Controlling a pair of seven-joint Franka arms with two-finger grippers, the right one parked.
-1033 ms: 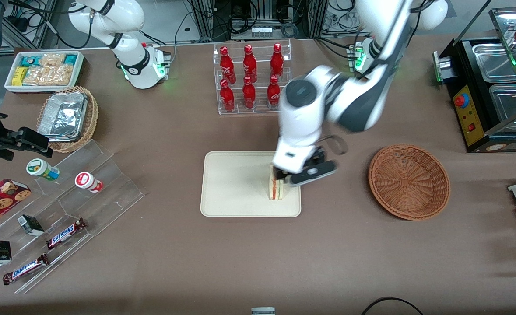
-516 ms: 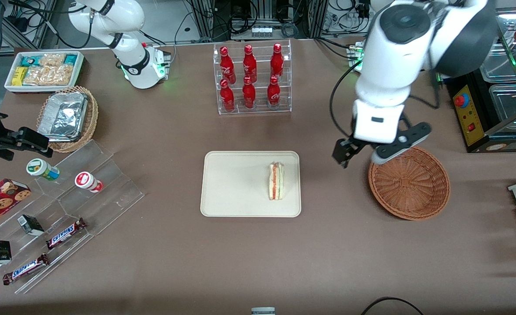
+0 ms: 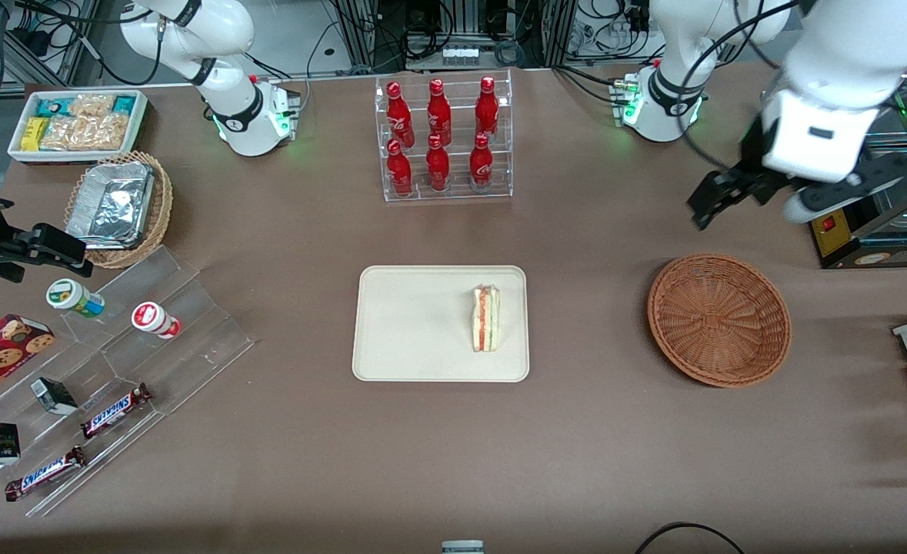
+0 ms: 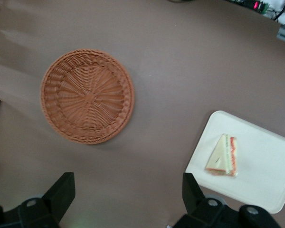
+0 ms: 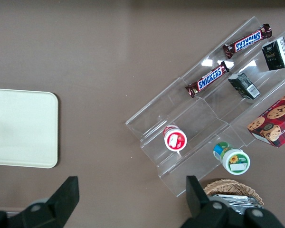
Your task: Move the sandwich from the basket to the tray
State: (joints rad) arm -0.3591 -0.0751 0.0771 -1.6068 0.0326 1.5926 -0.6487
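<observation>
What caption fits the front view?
Sandwich resting on tray, basket empty, open gripper raised above the table.

Pincer [image 3: 753, 201] now away from tray [image 3: 391, 346]

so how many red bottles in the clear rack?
6, in two rows of three in the clear rack: farther row; nearer row. None seem hidden. The gripper hangs high near the basket, jaws open.

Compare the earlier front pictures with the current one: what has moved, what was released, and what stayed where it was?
The gripper, already open beside the sandwich, rose and swung away toward the working arm's end of the table, passing the basket; it now hangs open, farther from the front camera than the basket. Sandwich, tray and basket stayed put.
</observation>
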